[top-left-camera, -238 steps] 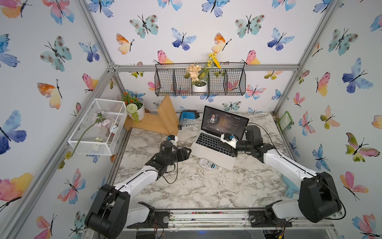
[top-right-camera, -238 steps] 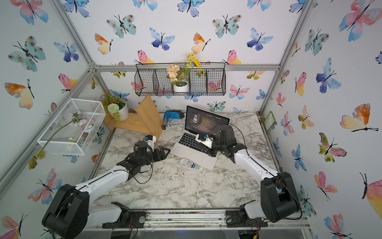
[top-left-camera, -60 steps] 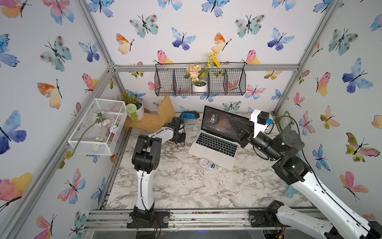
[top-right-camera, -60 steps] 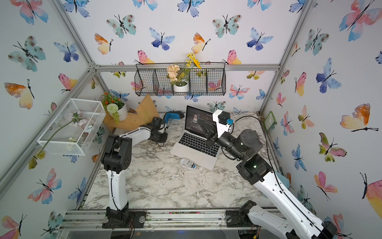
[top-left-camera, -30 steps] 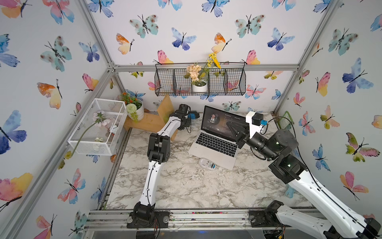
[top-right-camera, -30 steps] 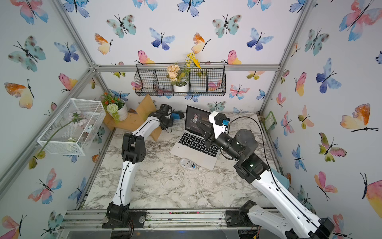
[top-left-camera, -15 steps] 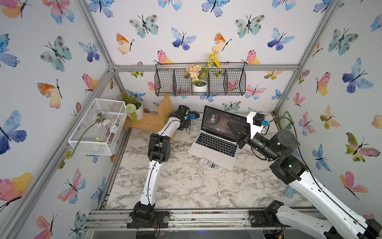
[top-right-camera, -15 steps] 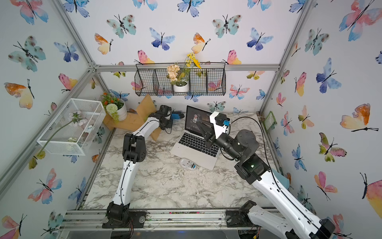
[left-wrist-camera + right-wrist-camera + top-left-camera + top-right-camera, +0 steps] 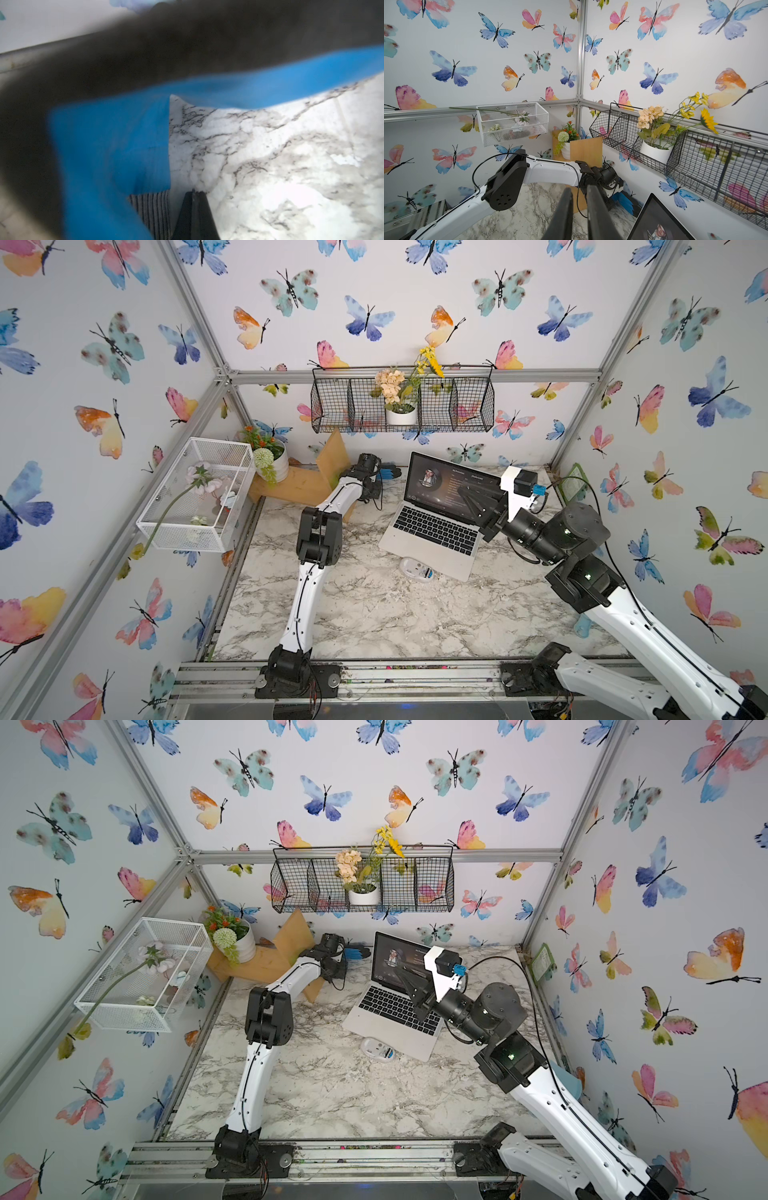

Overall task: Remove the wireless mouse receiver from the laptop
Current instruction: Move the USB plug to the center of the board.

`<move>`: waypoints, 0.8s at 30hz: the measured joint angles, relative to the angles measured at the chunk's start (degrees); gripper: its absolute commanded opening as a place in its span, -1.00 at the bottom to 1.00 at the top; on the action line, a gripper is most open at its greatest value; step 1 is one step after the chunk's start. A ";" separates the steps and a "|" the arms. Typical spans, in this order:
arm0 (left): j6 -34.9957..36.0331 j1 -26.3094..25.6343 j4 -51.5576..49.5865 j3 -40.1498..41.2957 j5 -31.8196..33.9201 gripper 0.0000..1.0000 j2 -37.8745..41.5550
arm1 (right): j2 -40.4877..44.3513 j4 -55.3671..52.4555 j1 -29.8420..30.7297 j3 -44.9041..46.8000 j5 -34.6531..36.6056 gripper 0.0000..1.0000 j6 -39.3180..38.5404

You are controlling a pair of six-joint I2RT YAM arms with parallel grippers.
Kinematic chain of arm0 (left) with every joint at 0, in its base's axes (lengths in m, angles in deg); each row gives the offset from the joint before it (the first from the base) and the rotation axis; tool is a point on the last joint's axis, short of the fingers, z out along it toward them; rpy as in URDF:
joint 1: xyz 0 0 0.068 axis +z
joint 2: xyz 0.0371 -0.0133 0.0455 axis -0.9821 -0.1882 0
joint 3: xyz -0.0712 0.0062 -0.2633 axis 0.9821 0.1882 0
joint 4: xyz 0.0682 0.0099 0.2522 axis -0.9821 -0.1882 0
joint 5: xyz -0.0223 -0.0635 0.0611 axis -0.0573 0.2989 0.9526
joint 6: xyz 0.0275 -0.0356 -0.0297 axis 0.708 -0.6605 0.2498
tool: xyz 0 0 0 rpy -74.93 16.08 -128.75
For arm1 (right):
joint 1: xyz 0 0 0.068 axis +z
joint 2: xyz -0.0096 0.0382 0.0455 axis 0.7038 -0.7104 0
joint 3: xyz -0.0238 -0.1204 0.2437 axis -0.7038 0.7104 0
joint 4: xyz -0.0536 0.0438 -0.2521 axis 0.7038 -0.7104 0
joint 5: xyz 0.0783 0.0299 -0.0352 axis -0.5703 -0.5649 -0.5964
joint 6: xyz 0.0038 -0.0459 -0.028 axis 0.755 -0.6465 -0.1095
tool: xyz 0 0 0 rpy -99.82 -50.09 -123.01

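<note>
Left end effector (image 9: 193,192), clenched with its tips pressed together, reaches past the left edge of the slim silver laptop with black keys and a lit dark screen (image 9: 432,526). The laptop stands open at the far centre of the white marble-patterned bench (image 9: 374,614). The wireless mouse receiver is too small to make out in any view, so whether it sits in a port or between those tips cannot be told. Right end effector (image 9: 579,187) hangs above the laptop's right side, before the screen, its jaws a narrow slit apart with nothing seen between them. A white computer mouse (image 9: 415,571) lies just beside the laptop's near edge. A blue-and-black object (image 9: 390,472) rests by the left tips at the far wall.

If the receiver is pinched there, a release could lose it among that clutter. The right end effector, so close to the lid, could knock the screen on any descent.

Nearly eight seconds earlier both arms crouched low at the laptop, the left beside its left edge and the right over the keys. Since then the left arm has stretched far and the right has lifted clear. Laptop and mouse appear unmoved.
</note>
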 measured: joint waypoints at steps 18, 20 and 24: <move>-8.24 -2.03 1.99 30.16 1.38 -1.00 18.75 | 2.51 0.81 0.00 0.00 -1.62 -0.63 -0.90; -9.27 -2.60 4.04 36.79 1.22 -1.00 22.82 | 2.97 0.76 0.00 0.00 -1.60 -0.61 -1.11; -11.78 -4.28 6.99 50.45 0.15 -1.00 31.82 | 3.21 0.63 0.00 0.00 -1.42 -0.61 -1.44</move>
